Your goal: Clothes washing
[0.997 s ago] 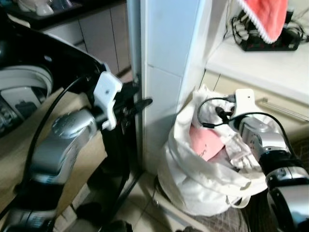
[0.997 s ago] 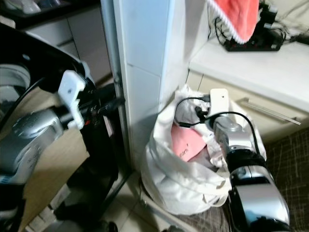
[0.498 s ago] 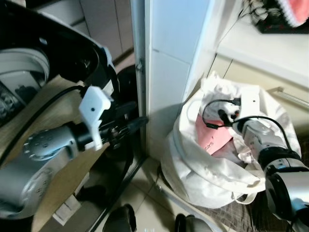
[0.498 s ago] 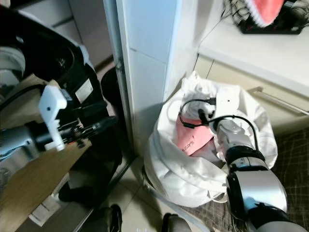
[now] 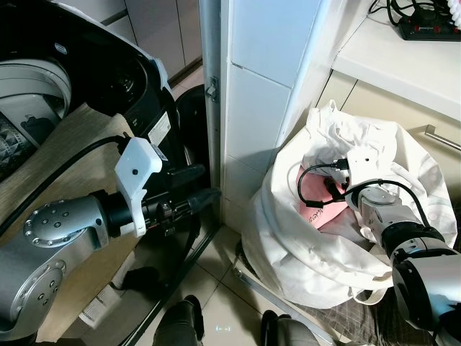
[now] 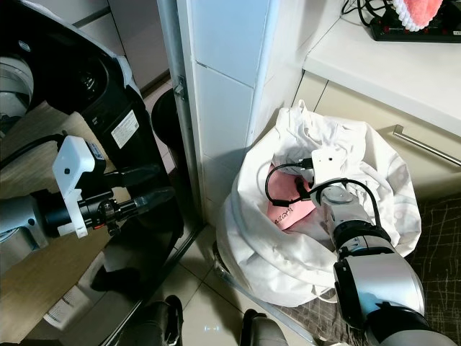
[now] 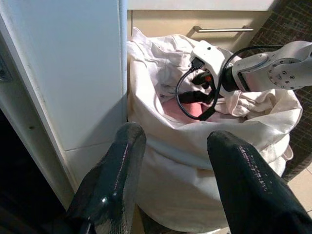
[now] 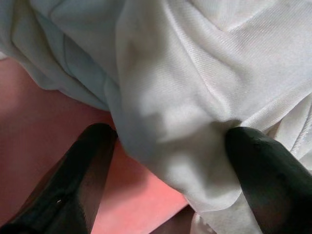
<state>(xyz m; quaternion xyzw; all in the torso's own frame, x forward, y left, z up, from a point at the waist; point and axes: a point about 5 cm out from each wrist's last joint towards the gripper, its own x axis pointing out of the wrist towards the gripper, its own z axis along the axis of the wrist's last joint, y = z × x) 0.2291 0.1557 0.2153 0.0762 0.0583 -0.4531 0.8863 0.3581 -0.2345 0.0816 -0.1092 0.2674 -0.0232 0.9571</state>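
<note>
The white laundry bag (image 5: 324, 245) sits on the floor in the lower right of the head views, against the white tiled pillar (image 5: 263, 94) and below a beige drawer front (image 6: 374, 122) with a metal handle (image 6: 425, 146). Inside it lie a pink garment (image 6: 288, 213) with dark lettering and crumpled white clothes (image 8: 195, 97). The right gripper (image 8: 168, 141) is pushed down into the bag's mouth, its 2 black fingers (image 8: 92, 165) spread apart with a fold of the white cloth bulging between them and the pink fabric beneath; they are not closed on anything. A black cable (image 5: 317, 184) loops over its white wrist housing.

The left gripper (image 5: 205, 189) hangs at centre left of the head views, beside the pillar's metal edge strip (image 5: 210, 86), its 2 fingers (image 7: 114, 180) parted and empty, pointing toward the bag. Behind it, at upper left, stands a black washing machine (image 6: 86, 79) bearing a white label (image 6: 124, 128). A power strip (image 5: 432, 29) lies on the white countertop (image 5: 389, 65) at upper right. The robot's dark feet (image 5: 180, 324) show at the bottom edge on the tiled floor (image 5: 223, 288).
</note>
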